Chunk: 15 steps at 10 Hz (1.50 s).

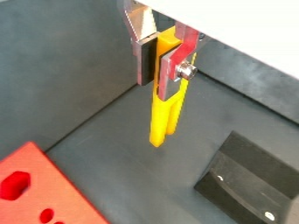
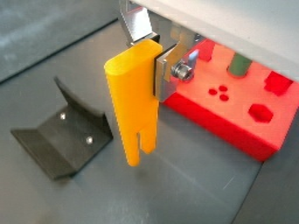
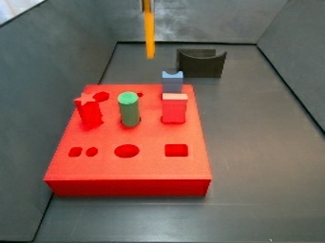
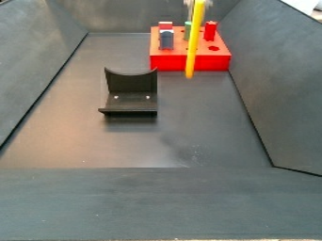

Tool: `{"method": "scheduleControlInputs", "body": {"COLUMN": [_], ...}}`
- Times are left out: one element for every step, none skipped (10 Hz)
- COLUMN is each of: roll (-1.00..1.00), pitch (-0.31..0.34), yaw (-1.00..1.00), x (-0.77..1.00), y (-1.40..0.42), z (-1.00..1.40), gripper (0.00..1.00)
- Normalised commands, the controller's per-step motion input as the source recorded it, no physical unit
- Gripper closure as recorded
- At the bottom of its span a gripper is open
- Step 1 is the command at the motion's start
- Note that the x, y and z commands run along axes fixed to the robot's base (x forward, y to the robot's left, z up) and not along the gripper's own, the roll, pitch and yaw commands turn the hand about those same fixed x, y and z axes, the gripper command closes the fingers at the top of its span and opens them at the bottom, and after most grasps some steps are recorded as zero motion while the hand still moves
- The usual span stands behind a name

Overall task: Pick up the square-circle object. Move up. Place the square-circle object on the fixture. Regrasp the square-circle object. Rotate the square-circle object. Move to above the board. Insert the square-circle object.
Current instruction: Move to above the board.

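**Rod held aloft above the dark bin floor**

A dark grey walled enclosure forms the setting, its floor bare between the pieces. One square-circle object (image 2: pixel 132 101), a slim yellow-orange rod, is seen hanging upright, clear of the floor, its upper end pinched between the silver fingers (image 2: pixel 176 68) of the gripper (image 1: pixel 167 54), near the enclosure's top in both side views (its body is cut off there). The board (image 4: pixel 128 92) is judged the next target: the rod should be carried across while kept high, centred over the paired holes, then lowered slowly so that the slotted lower end is not knocked. One fixture and one board (image 3: pixel 127 152) are counted. On the board, four upright pegs are counted, among them a green cylinder (image 3: pixel 128 108) and a red square peg (image 3: pixel 176 106).
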Motion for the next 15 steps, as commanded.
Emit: {"method": "scheduleControlInputs", "body": {"roll": [0.05,0.04,0.03,0.03,0.02,-0.05,-0.03,0.00,-0.03,-0.01,0.02,0.01,0.01,0.02,0.02], "pitch": [0.097,0.091,0.085,0.083,0.080,0.351,0.338,0.318,0.249,0.196,0.153,0.126,0.121,0.124,0.110], "yaw": [0.03,0.04,0.04,0.04,0.04,0.14,0.13,0.10,0.05,0.03,0.02,0.02,0.01,0.01,0.01], "x": [0.11,0.09,0.06,0.04,0.02,0.13,0.14,0.15,0.17,0.17,0.18,0.20,0.20,0.17,0.12], "y": [-0.25,-0.20,-0.12,-0.09,-0.05,-1.00,-1.00,-1.00,-1.00,-1.00,-1.00,-1.00,-0.90,-0.60,-0.30], "z": [1.00,0.92,0.68,0.57,0.34,0.37,0.31,0.32,0.32,0.31,0.32,0.32,0.29,0.20,0.10], "gripper": [1.00,1.00,1.00,1.00,1.00,1.00,1.00,1.00,1.00,1.00,1.00,1.00,1.00,1.00,1.00]}}
